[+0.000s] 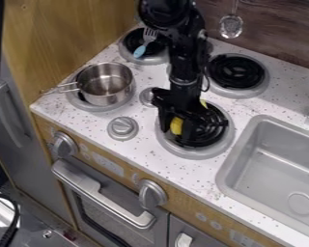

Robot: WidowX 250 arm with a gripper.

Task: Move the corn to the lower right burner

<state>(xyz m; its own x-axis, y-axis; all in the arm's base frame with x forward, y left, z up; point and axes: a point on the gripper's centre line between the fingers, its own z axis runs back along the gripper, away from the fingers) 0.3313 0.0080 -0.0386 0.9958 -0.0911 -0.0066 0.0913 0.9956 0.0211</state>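
Note:
Over the lower right burner (222, 133), the black gripper (175, 129) hangs down from the top of the view. Its fingers stand on either side of the yellow corn (176, 126) and are shut on it. The near end of the corn shows between them at the burner's left part, and a small yellow bit shows behind the gripper's right side. The gripper hides the middle of the corn. Whether the corn touches the black coil cannot be told.
A metal pot (105, 84) sits on the lower left burner, its handle pointing left. A blue-handled fork (143, 46) lies on the upper left burner. The upper right burner (236, 71) is behind the gripper, the sink (247, 144) to the right. Knobs (123, 128) rise from the counter.

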